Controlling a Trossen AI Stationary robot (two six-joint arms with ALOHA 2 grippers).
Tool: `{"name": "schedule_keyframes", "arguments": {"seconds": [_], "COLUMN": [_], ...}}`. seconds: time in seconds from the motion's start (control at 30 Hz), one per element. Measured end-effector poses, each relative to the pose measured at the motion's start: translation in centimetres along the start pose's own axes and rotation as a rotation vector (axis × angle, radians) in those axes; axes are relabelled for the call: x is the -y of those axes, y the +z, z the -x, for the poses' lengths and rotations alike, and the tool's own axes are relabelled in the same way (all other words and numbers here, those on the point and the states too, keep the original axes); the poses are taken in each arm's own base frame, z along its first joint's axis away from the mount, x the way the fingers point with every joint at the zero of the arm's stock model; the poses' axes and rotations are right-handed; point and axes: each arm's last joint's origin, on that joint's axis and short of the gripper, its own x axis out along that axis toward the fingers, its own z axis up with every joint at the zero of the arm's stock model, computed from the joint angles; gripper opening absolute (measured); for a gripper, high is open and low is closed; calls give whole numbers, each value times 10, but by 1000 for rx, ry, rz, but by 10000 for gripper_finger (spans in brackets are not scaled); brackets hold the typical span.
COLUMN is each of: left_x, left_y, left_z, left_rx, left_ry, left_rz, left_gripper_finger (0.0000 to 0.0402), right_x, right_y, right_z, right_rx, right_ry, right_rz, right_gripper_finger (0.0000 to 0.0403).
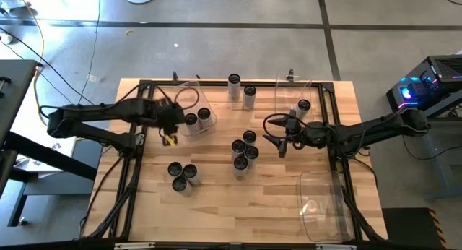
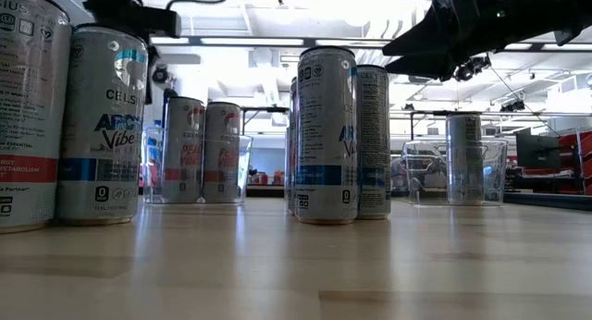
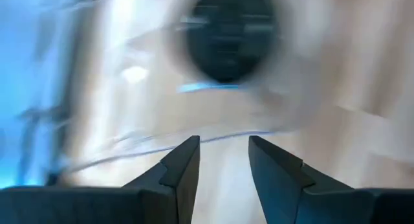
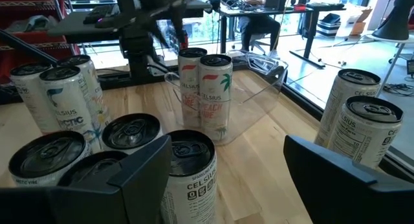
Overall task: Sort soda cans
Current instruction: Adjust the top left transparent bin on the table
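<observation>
the left gripper [image 1: 170, 127] hangs just beside the left bin [image 1: 189, 98], where two cans [image 1: 198, 118] stand upright inside; its fingers [image 3: 184, 169] show a narrow gap with nothing between them, so it looks like a release, and the safe way out is to lift clear of the bin wall before swinging away, so the cans are not knocked over. the right gripper [image 1: 278, 136] sits near the middle of the table, jaws wide and empty, just beside the middle cluster of cans [image 1: 245, 150]. that cluster is packed tight, cans touching, so a good pick takes an outer can, with the fingers coming down on either side of it and not wedging against a neighbour. elsewhere, a can [image 1: 303, 107] stands in the right bin [image 1: 294, 91], a pair of cans [image 1: 241, 91] waits at the far edge, and a group of three cans [image 1: 182, 175] stands near the front left. a third bin [image 1: 323, 207] sits at the front right.
</observation>
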Motion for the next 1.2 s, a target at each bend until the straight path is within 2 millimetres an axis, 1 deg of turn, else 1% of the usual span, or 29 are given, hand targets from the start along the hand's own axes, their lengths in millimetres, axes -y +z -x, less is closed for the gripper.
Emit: {"name": "schedule_keyframes", "arguments": {"seconds": [0.1, 0.17, 0.23, 0.3, 0.4, 0.5, 0.6, 0.7, 0.83, 0.93, 1.1, 1.2], "left_x": [-11, -21, -32, -46, -71, -96, -120, -138, -139, -136, -134, -136], "left_y": [2, 3, 5, 2, -7, -15, -22, -31, -25, -26, -25, -22], "left_z": [2, 1, -3, -7, -13, -18, -25, -39, -54, -73, -103, -116], "left_rx": [9, 32, 42, 25, -30, -38, -22, -89, -179, -282, -398, -409], "left_ry": [205, 341, 420, 439, 476, 503, 425, 415, 390, 342, 253, 263], "left_rz": [116, 226, 356, 473, 607, 738, 825, 874, 867, 851, 851, 845], "left_gripper_finger": [112, 101, 88, 73, 43, 11, 4, 1, 1, 1, 0, 0], "right_x": [0, 0, 0, 0, 0, 0, 0, 0, 0, 0, 0, 0], "right_y": [0, 0, 0, 0, -1, -1, -1, -1, -1, -1, -1, -1], "right_z": [0, 0, 0, 0, 0, 0, 0, 0, 0, 0, 0, 0], "right_rx": [0, 0, 0, -1, -7, -7, -7, -8, -8, -7, -13, -13], "right_ry": [0, 0, 0, 0, 0, -1, 0, -1, -1, 0, -1, -1], "right_rz": [7, 7, 7, 7, 10, 17, 25, 39, 44, 43, 43, 45], "right_gripper_finger": [293, 293, 293, 293, 293, 293, 293, 293, 293, 293, 293, 293]}}
